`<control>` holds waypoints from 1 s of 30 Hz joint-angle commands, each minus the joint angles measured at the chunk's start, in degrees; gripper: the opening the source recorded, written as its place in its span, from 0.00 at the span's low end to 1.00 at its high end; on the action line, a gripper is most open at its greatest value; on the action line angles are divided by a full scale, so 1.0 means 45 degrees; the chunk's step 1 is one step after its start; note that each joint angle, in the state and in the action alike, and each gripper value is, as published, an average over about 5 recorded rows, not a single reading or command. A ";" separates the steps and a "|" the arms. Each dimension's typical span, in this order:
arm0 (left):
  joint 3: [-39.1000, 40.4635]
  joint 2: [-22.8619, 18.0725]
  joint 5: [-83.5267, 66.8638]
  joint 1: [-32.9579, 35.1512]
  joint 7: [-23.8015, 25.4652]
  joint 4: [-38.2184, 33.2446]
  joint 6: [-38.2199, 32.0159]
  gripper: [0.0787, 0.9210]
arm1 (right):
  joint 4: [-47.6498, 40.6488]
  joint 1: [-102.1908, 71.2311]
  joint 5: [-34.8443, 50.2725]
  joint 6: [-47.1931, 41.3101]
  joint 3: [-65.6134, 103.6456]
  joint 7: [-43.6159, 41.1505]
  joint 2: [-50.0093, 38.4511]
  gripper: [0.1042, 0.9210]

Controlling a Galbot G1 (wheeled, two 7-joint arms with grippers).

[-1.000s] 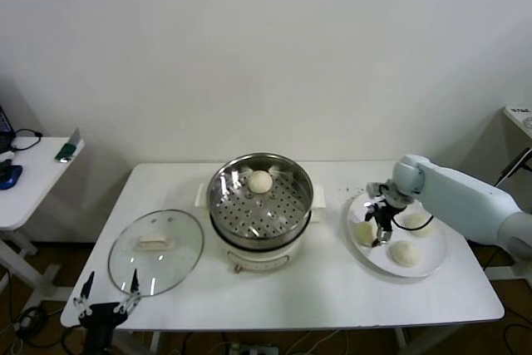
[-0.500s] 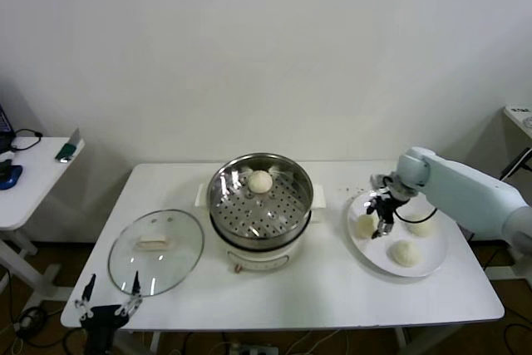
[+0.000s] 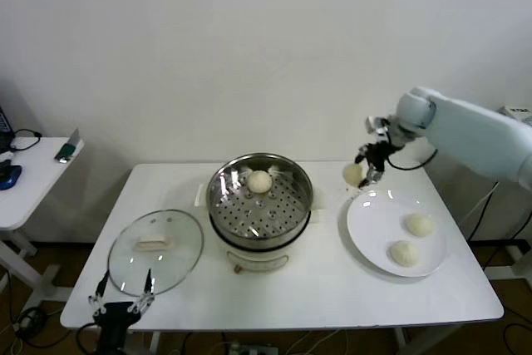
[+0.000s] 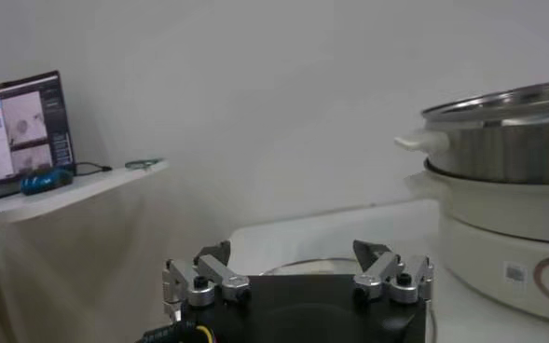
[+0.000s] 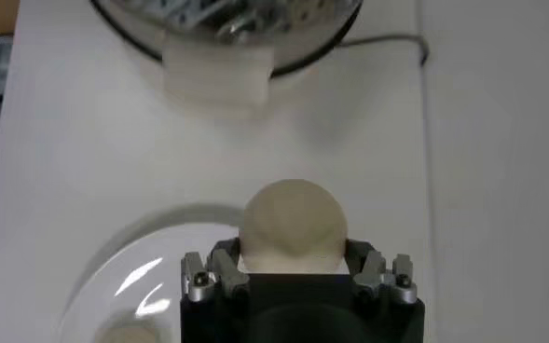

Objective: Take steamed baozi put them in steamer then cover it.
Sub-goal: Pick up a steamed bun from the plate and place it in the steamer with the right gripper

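Note:
My right gripper [image 3: 363, 170] is shut on a cream-white baozi [image 3: 352, 174] and holds it in the air above the table, between the steamer [image 3: 259, 197] and the white plate [image 3: 374, 230]. In the right wrist view the baozi [image 5: 295, 222] sits between the fingers. One baozi [image 3: 261, 180] lies at the back of the steamer's perforated floor. Two baozi [image 3: 418, 224] [image 3: 403, 253] lie on the plate. The glass cover [image 3: 156, 240] lies flat on the table left of the steamer. My left gripper [image 3: 123, 300] is open and empty at the table's front left edge.
The steamer's side handle [image 5: 218, 76] and rim show in the right wrist view. A small side table [image 3: 25, 176] with a few items stands at the far left. A cable [image 5: 386, 41] runs along the table behind the steamer.
My right gripper has lifted one baozi off the plate and carried it up and back, toward the steamer side. The left gripper has shifted slightly right.

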 commanded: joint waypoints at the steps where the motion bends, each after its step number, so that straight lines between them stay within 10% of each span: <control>1: 0.0330 0.0023 0.0175 0.0068 -0.0018 -0.0252 0.0043 0.88 | 0.0287 0.2195 0.2867 -0.0576 -0.1288 0.0255 0.2111 0.74; 30: 0.0246 0.0022 0.0476 0.0373 -0.0078 -0.0270 -0.0136 0.88 | -0.1694 -0.1849 0.2947 -0.0976 -0.1721 0.1376 0.7005 0.76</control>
